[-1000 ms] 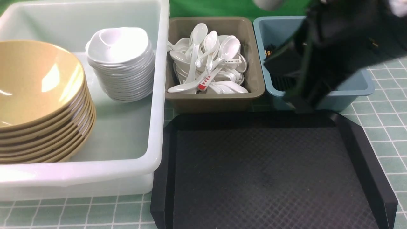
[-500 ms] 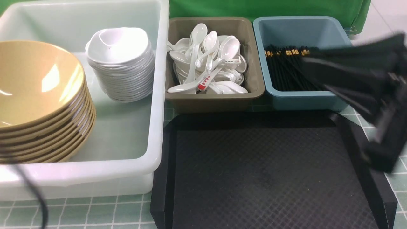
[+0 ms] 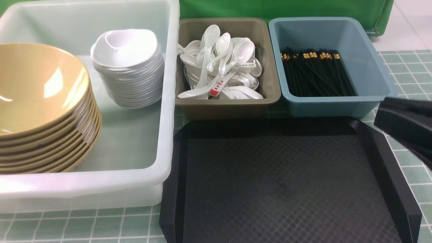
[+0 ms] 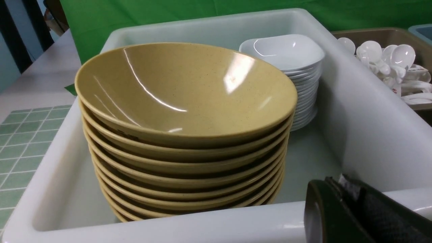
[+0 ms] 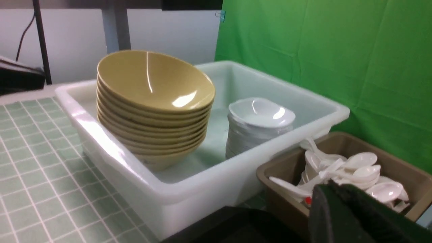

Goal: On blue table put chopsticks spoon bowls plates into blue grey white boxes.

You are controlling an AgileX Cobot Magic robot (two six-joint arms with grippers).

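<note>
Step in hand: judged finished sorting; the black tray (image 3: 283, 182) shows nothing left on it, so the sensible move is to pull both arms clear without brushing any bin rim.
How to do it well: retreat up and outward, away from the tall bowl stack, which looks easiest to knock.
Right tool (image 3: 405, 126): at the right edge, just beside the tray's right rim and near the blue box; fingers together, holding nothing.
Left tool (image 4: 341, 206): out of the front view; in its wrist view it sits by the white tub's near wall, closed and empty.
White tub (image 3: 170, 101): far left; bowls (image 3: 37, 98) stacked on its left, plates (image 3: 128, 67) stacked far right inside.
Grey box (image 3: 229, 104): middle, far side; a heap of spoons (image 3: 221, 64).
Blue box (image 3: 337, 104): far right; chopsticks (image 3: 315, 72) lying in a bundle, gold ends far.
Desk (image 3: 408, 71): green tiles; no tableware visible on it.
</note>
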